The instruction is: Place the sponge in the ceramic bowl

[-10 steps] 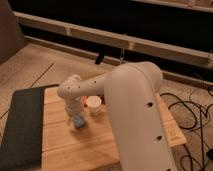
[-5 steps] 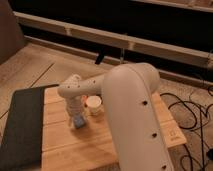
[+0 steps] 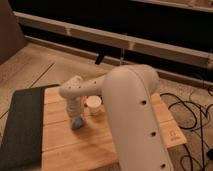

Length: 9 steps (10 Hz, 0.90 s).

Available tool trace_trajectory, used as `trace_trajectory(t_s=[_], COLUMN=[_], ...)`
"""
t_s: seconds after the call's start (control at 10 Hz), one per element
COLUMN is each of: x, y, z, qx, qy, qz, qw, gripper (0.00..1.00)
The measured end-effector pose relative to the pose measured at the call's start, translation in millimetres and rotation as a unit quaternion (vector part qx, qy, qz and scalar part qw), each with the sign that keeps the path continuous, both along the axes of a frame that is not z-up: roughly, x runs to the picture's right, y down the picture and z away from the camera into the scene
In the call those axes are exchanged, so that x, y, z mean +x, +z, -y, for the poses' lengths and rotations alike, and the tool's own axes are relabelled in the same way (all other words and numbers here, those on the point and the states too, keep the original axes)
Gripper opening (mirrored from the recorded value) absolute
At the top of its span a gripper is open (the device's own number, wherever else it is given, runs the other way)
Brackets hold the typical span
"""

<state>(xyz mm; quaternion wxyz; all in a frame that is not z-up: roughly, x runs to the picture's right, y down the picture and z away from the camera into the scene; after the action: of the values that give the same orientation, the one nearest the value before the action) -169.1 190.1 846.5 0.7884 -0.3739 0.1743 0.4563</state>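
The sponge (image 3: 78, 122), a small blue-grey block, lies on the wooden table (image 3: 65, 145) left of centre. My gripper (image 3: 76, 114) points straight down onto it from above and its fingers are closing at the sponge's sides. My thick white arm (image 3: 127, 110) fills the middle and right of the camera view. The ceramic bowl does not show; it is hidden or out of view.
A small white cup (image 3: 93, 104) stands just right of the gripper, close to the sponge. A black flat block (image 3: 20, 125) covers the table's left side. Dark cables (image 3: 192, 112) lie on the floor to the right, and a long rail (image 3: 120, 40) runs behind the table.
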Motion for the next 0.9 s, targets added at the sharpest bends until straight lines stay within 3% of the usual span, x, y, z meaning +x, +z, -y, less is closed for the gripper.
trace_trajectory(t_s=[0.2,0.3,0.5,0.6,0.9], x=[1.1,1.6,-3.6,-16.7,-31.3], y=[-1.0,-1.8,-6.2,-15.5,-42.8], z=[0.0,0.8,16.6,44.0,92.6], qx=[0.000,0.001,0.019,0.052,0.111], qy=[0.003,0.003,0.004,0.003,-0.005], qz=[0.002,0.002,0.009,0.024,0.041], qw=[1.0000,1.0000,0.9998,0.9984,0.9929], gripper=[0.10,0.04,0.00,0.00,0.00])
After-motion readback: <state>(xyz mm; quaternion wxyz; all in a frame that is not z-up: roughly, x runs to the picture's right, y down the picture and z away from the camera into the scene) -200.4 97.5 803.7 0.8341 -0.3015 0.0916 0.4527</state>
